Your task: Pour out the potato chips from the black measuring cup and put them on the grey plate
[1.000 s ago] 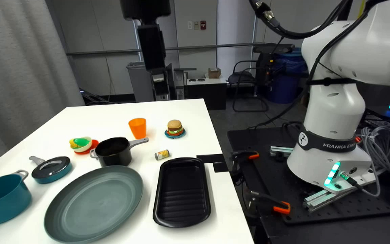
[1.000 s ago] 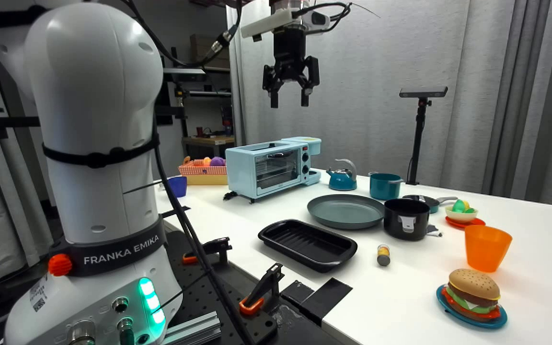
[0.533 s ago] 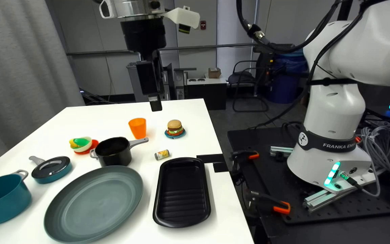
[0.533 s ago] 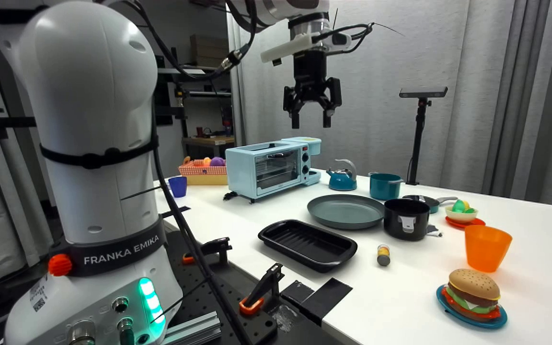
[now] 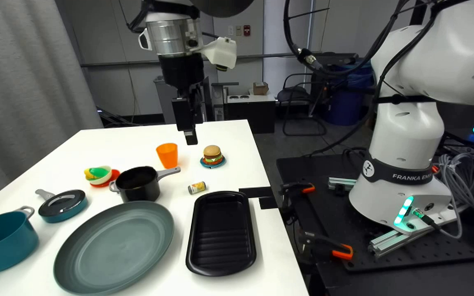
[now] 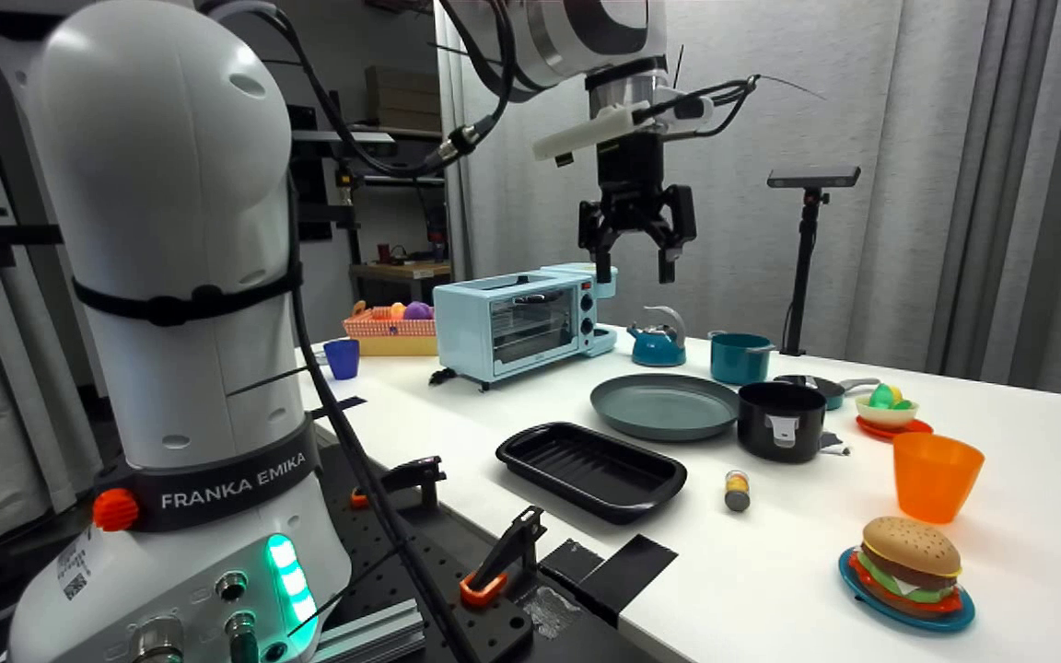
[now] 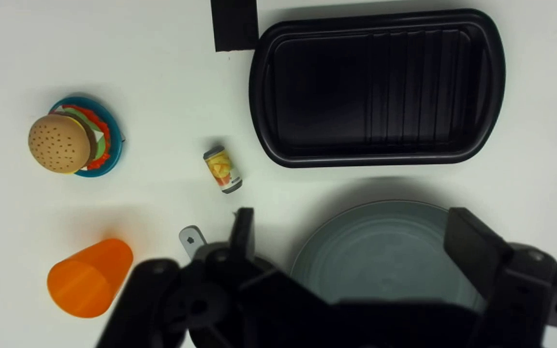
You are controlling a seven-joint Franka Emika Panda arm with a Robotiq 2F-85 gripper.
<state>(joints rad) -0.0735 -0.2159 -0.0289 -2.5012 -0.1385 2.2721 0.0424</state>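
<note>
The black measuring cup (image 5: 143,190) is round and pot-like, with a grey handle. It stands upright on the table right beside the grey plate; it also shows in an exterior view (image 6: 779,433). In the wrist view only its handle (image 7: 192,239) and a bit of rim show; my gripper hides the rest. Its inside is dark and I cannot tell what it holds. The grey plate (image 5: 113,248) looks bare in both exterior views (image 6: 664,405). No loose yellow potato chips show. My gripper (image 6: 635,274) is open and empty, high above the table, apart from everything.
A black ridged tray (image 5: 220,234) lies beside the plate. A small printed can (image 5: 197,188), an orange cup (image 5: 167,155) and a toy burger (image 5: 212,155) stand near the measuring cup. A teal pot (image 5: 4,240), a lidded pan (image 5: 63,205) and a toaster oven (image 6: 530,318) are farther off.
My gripper has come down toward the table and, in an exterior view, moved right, nearer the black measuring cup. It has stayed open. The objects on the table have not moved.
</note>
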